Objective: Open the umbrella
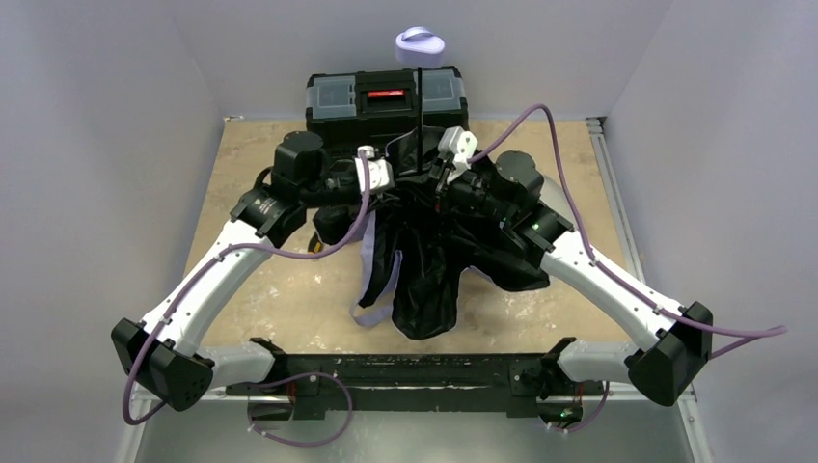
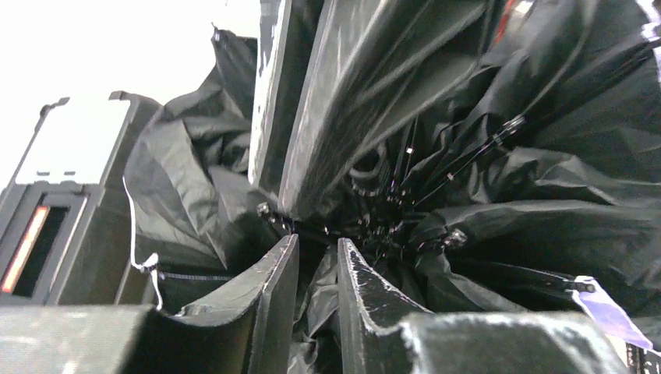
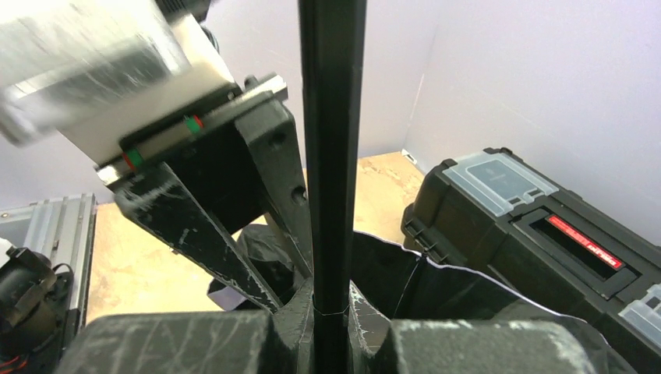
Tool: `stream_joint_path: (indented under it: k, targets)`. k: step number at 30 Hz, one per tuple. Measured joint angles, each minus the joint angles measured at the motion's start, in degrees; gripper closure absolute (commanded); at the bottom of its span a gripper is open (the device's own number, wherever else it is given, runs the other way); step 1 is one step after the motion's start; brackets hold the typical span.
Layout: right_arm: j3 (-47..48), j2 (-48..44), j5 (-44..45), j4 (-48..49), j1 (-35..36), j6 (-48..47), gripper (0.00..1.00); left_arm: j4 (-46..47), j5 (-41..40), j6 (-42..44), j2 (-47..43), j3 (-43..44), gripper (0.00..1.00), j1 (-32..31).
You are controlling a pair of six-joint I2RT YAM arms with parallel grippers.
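Umbrella (image 1: 424,260): mid-desk, just in front of the toolbox (image 1: 386,96), standing handle-up between the two arms
Handle (image 1: 420,45): pale, rounded, topmost point, seen against the back wall above the toolbox
Shaft (image 3: 331,156): thin, black, upright, running from the handle down into the canopy
Canopy: slack, black lining outward, draped in folds toward the near edge of the desk (image 1: 289,299); a pale lavender strip hangs at its left side
Right claw (image 3: 331,308): closed round the shaft low down, a finger touching each side, just above the fabric
Left claw (image 2: 318,257): pushed into the folds from the left, tips close to where the ribs meet; gap narrow, black fabric lying in it; cannot tell whether it truly pinches anything
Ribs (image 2: 460,160): thin black rods fanning out among the folds in the left wrist view
Toolbox: black, red latch, at the far edge of the desk, behind the canopy
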Motion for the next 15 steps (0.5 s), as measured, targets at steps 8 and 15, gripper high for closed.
stream_joint_path:
  k: [8, 15]
  targets:
    - [1.2, -0.4, 0.7, -1.2, 0.0, 0.2, 1.0, -0.1, -7.6, -0.6, 0.1, -3.6, 0.91, 0.1]
    - [1.2, -3.5, 1.8, -3.7, -0.2, 0.0, 1.0, -1.5, -10.1, -1.1, -0.2, -5.8, 0.97, 5.3]
